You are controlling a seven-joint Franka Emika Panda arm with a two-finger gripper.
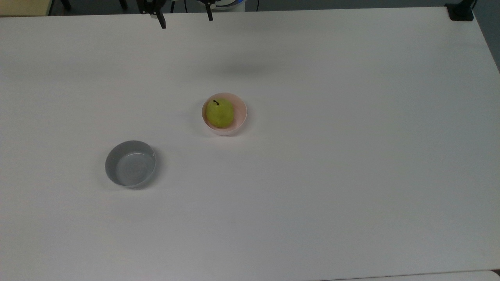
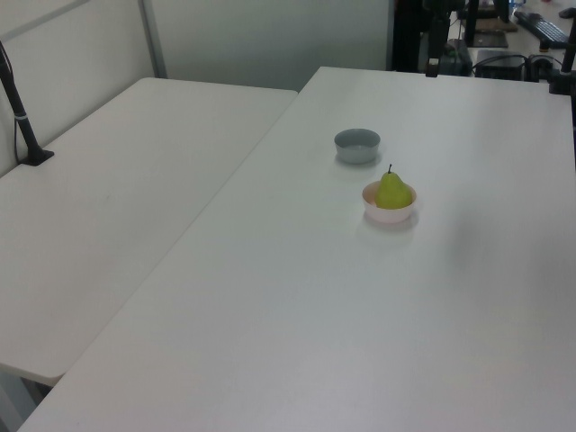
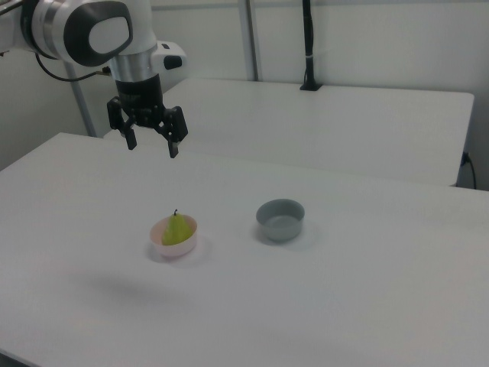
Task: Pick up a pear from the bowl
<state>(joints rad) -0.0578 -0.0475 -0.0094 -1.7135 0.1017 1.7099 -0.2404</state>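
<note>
**Now: line up over the pear before descending**

Clearly the approach has yet to begin. In the right view, going left to right, the gripper (image 3: 150,144) hangs high with fingers spread apart, holding nothing; the pear (image 3: 177,229), rounded, yellow-green, dark-stemmed, sits upright in the glossy pink bowl (image 3: 188,242); the grey bowl (image 3: 280,219) stands well apart on the matte white table (image 3: 367,290). Best to center above the stem, then straddle the pear's widest part inside the rim.
</note>
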